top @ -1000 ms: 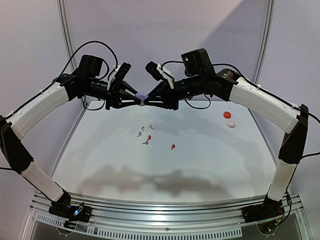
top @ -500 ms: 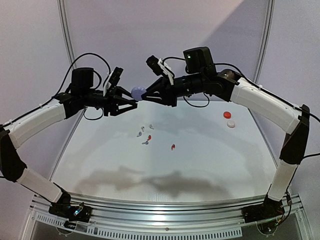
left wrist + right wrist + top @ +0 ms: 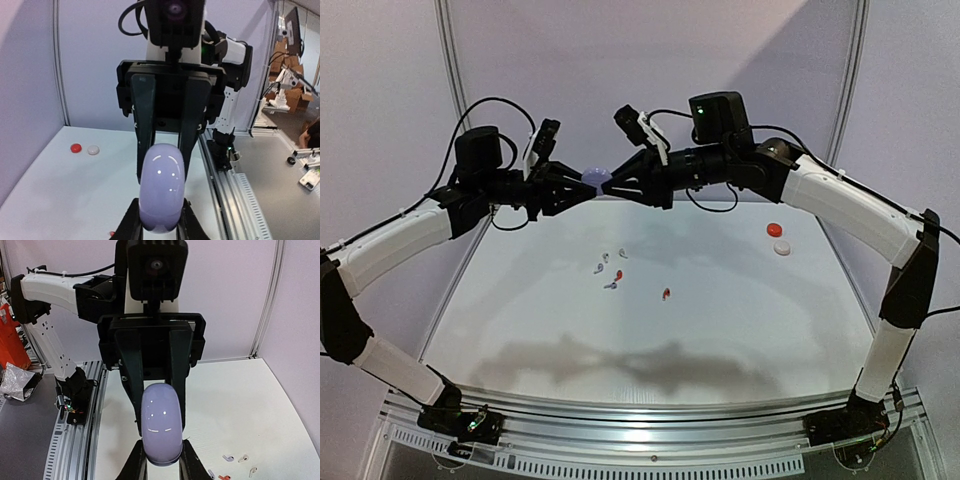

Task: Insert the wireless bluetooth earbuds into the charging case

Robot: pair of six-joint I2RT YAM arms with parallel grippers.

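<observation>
The lilac charging case [image 3: 595,178] hangs high above the table's back part, held from both sides. My left gripper [image 3: 582,184] is shut on its left end and my right gripper [image 3: 611,183] is shut on its right end. In the left wrist view the case [image 3: 160,185] stands between my own fingers [image 3: 131,222], with the other arm's fingers [image 3: 145,125] on its far end. The right wrist view shows the same case [image 3: 161,430] the other way round. Several earbuds lie loose on the table: lilac [image 3: 599,268], white [image 3: 623,253], red [image 3: 665,293].
A red round case [image 3: 774,229] and a white one [image 3: 781,247] sit at the table's back right, and show in the left wrist view as well, red [image 3: 75,148] and white [image 3: 93,149]. An aluminium rail [image 3: 650,462] runs along the near edge.
Half a second ago my left gripper had let go and drawn back left, leaving the case in the right gripper. It has since come back and shut on the case again.
</observation>
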